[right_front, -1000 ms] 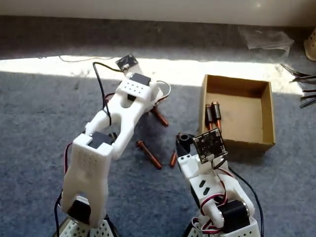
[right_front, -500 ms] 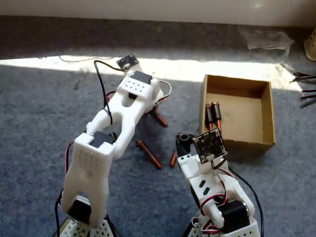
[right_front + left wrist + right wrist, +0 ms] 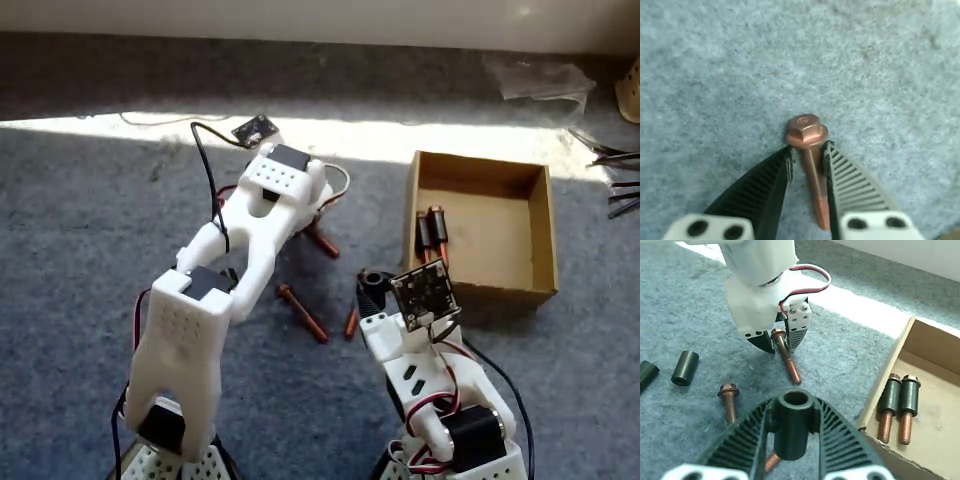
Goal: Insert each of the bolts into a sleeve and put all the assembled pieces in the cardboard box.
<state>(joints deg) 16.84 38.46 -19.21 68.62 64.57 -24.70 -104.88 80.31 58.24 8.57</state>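
I seem to be working on a carpeted room floor, home or office I can't tell: grey carpet [image 3: 90,250] runs to a pale wall [image 3: 300,20] at the far side, a sun strip [image 3: 120,130] crossing it, loose tools [image 3: 610,150] far right.

The left arm [image 3: 262,215] stretches a little farther out from its base, so its wrist housing [image 3: 285,172] sits slightly farther up and to the right in the high view than a second ago. The camera board [image 3: 255,130] above the left gripper [image 3: 807,149] swings round, now lying flatter and a touch lower against the sunlit strip [image 3: 120,130].
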